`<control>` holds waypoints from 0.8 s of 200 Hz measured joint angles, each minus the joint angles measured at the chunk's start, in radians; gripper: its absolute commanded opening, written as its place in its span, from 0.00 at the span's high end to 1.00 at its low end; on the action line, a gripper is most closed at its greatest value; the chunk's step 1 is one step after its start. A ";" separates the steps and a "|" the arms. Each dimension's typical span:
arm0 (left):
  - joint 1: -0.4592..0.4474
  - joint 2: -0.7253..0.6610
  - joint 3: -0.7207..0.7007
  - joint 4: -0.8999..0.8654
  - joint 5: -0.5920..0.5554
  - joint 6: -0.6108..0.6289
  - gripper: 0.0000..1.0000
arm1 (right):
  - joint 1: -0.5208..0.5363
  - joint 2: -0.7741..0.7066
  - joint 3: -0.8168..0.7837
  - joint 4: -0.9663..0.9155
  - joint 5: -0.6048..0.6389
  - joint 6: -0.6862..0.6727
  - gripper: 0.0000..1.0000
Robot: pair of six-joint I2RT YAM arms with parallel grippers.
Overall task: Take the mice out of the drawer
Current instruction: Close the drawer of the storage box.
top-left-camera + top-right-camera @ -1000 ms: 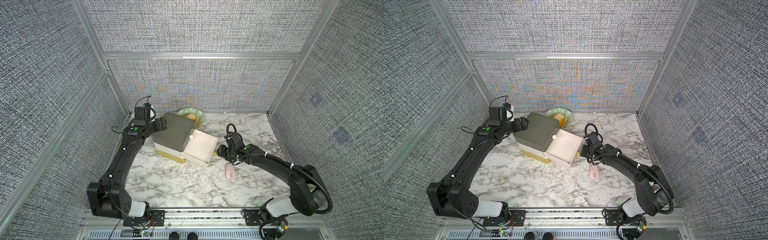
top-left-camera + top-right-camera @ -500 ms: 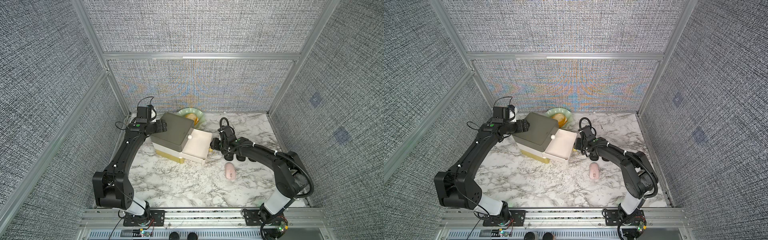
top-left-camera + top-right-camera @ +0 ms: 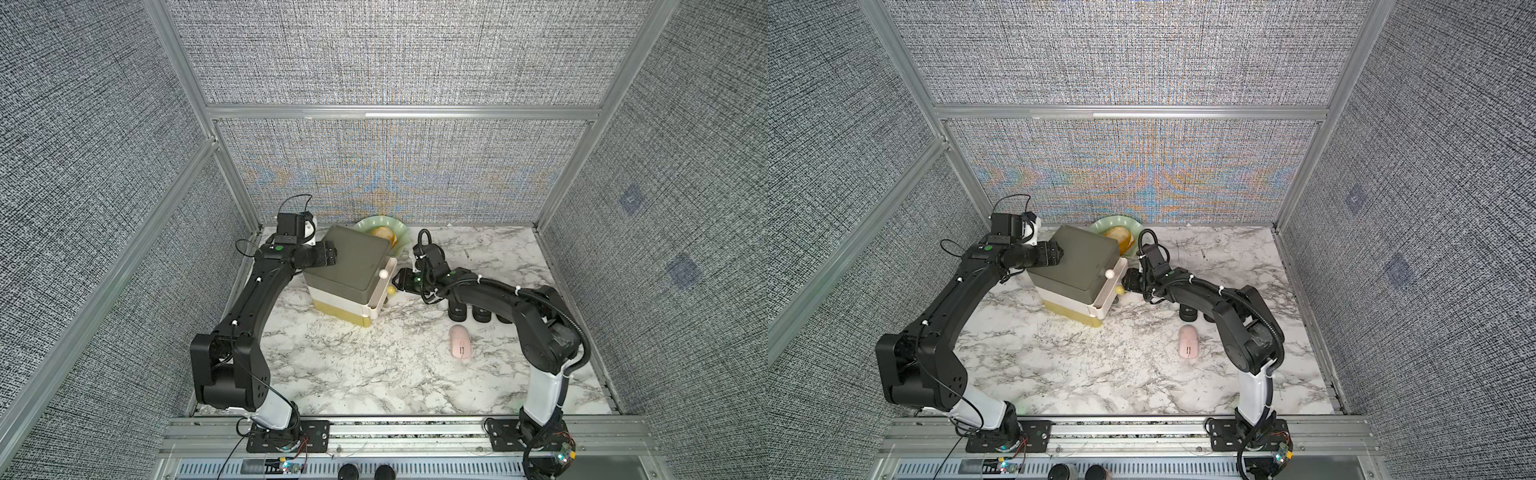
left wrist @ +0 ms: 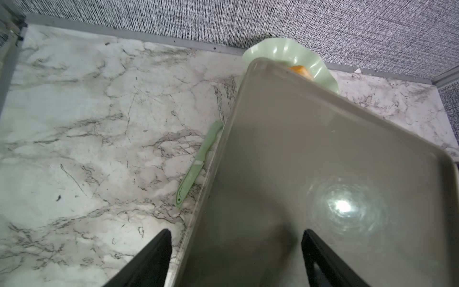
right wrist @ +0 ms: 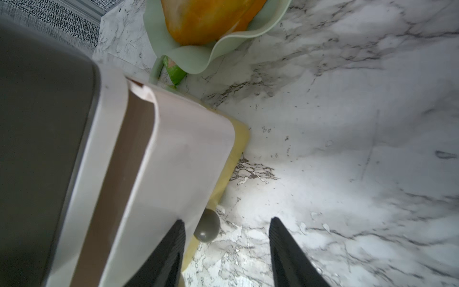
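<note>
Marble-patterned worktop (image 3: 374, 374) fills both top views, hemmed by aluminium rails and grey woven wall panels. Its near half lies open, and the far strip is crowded. A three-tier drawer unit (image 3: 349, 266) stands at the back left, with its white middle drawer (image 3: 381, 298) pulled slightly out and a wavy pale green plate (image 3: 400, 232) just behind. The left jaws sit at the unit's left top edge. The right jaws face the drawer front, beside a round knob (image 3: 391, 291). The pink mouse (image 3: 460, 340) lies alone on bare marble, well apart from the drawer; it is matte and oval, with a small mark towards its near end. Three glossy black mice (image 3: 457, 311) sit in a row just behind it, partly under the right arm (image 3: 498, 291).

From the left wrist, the left jaws are parted and clamp nothing. They straddle the rounded edge of the unit's smooth grey top (image 4: 310, 161), with one finger (image 4: 154, 256) over free marble. A pale green plastic knife (image 4: 193, 171) lies along the unit's side.

From the right wrist, the right jaws also stand apart, showing ribbed black fingers (image 5: 283, 248). The knob sits between them, close to one finger and unclamped. The drawer's front looks glossy white, above a yellow tier (image 5: 231, 159). An orange lump (image 5: 208, 17) rests in the plate.
</note>
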 measured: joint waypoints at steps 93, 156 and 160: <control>-0.004 -0.025 -0.006 -0.045 -0.018 -0.064 0.17 | 0.002 0.018 -0.029 0.132 -0.085 0.067 0.45; -0.005 -0.129 0.018 -0.094 -0.127 -0.100 0.18 | -0.034 -0.121 -0.264 0.225 -0.110 0.157 0.43; -0.005 -0.145 0.008 -0.087 -0.125 -0.098 0.18 | -0.035 -0.128 -0.282 0.237 -0.112 0.167 0.42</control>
